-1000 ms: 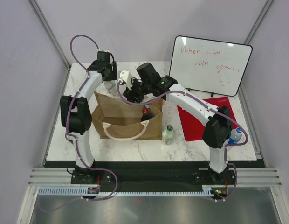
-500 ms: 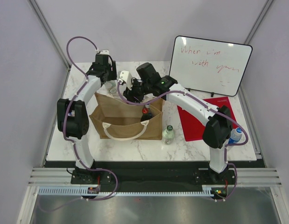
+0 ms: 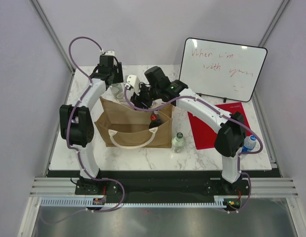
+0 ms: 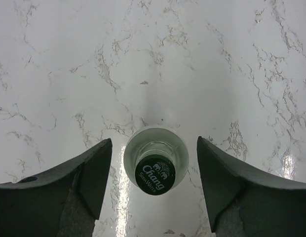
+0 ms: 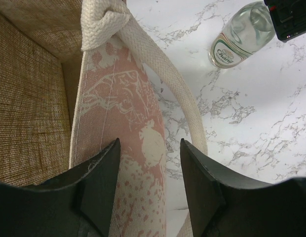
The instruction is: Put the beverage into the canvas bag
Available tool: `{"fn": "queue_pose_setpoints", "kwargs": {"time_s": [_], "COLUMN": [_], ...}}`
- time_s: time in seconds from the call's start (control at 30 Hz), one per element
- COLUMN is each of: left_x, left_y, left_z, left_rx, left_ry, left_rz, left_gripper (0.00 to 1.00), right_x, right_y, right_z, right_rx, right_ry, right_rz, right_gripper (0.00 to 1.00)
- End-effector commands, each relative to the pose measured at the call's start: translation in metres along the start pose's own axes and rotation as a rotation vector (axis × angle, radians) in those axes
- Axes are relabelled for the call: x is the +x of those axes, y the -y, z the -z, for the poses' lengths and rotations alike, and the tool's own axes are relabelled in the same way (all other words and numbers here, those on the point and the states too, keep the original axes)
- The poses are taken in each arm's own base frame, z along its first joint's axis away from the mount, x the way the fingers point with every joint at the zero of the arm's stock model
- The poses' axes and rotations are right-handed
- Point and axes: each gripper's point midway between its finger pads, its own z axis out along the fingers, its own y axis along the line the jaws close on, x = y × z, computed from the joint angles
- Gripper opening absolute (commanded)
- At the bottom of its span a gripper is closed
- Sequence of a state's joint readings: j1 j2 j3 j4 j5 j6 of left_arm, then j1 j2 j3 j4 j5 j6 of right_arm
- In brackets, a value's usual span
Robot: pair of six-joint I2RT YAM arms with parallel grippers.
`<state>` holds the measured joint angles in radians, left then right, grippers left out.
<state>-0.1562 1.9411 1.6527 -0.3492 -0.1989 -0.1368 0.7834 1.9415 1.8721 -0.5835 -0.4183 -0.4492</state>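
Tan-brown fabric canvas bag (image 3: 135, 126) with white looped handles stood mouth-up at the centre of the overhead frame. The right gripper (image 5: 149, 148) straddled its far wall, fingers apart and not visibly pinching the cloth. The left gripper (image 4: 154, 148), at upper left of the overhead frame just beyond the bag, hung with fingers spread to either side of the clear glass bottle with green cap (image 4: 155, 170), neither touching it. The bottle stood upright on the white marbled table (image 4: 69, 59), outside the bag, long axis vertical, cap pointing up at the wrist camera. The left arm was judged the nearer.

Lab booth: partition walls (image 3: 143, 29), whiteboard (image 3: 223, 69)
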Motion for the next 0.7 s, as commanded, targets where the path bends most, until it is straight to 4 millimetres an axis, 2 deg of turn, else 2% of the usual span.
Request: {"fn": "queue_pose_setpoints", "kwargs": {"time_s": [0.0,0.17,0.2,0.4,0.43,0.47,0.53,0.57,0.63,0.67], "left_x": [-0.027,-0.017,-0.008,-0.011,-0.01,-0.011,-0.013,-0.016,-0.021,-0.024], "left_y": [-0.002,-0.001,-0.003,-0.006,-0.007,-0.009,-0.009,-0.011,-0.012,-0.013], "left_z": [0.013,0.01,0.009,0.009,0.009,0.009,0.01,0.012,0.015,0.017], "left_rx": [0.004,0.001,-0.003,-0.018,-0.021,-0.031,-0.032,-0.039,-0.044,-0.048], "left_ry": [0.07,0.06,0.047,0.077,0.076,0.079,0.084,0.092,0.103,0.109], "left_rz": [0.013,0.022,0.019,0.004,0.004,0.005,0.003,-0.001,-0.002,-0.003], "left_gripper": [0.73,0.71,0.7,0.56,0.51,0.39,0.29,0.19,0.12,0.05], "right_x": [-0.015,-0.018,-0.019,-0.019,-0.02,-0.02,-0.02,-0.02,-0.02,-0.019], "right_y": [-0.015,-0.014,-0.015,-0.017,-0.017,-0.017,-0.016,-0.015,-0.016,-0.016], "right_z": [0.003,0.006,0.006,0.004,0.005,0.004,0.004,0.005,0.004,0.003], "right_rx": [-0.068,-0.066,-0.07,-0.085,-0.085,-0.084,-0.081,-0.079,-0.081,-0.082], "right_ry": [0.044,0.054,0.057,0.064,0.065,0.066,0.066,0.067,0.067,0.065], "right_rz": [0.0,-0.002,-0.001,-0.009,-0.013,-0.01,-0.011,-0.013,-0.014,-0.017], "right_gripper": [0.6,0.6,0.6,0.6,0.6,0.6,0.6,0.6,0.6,0.6]}}
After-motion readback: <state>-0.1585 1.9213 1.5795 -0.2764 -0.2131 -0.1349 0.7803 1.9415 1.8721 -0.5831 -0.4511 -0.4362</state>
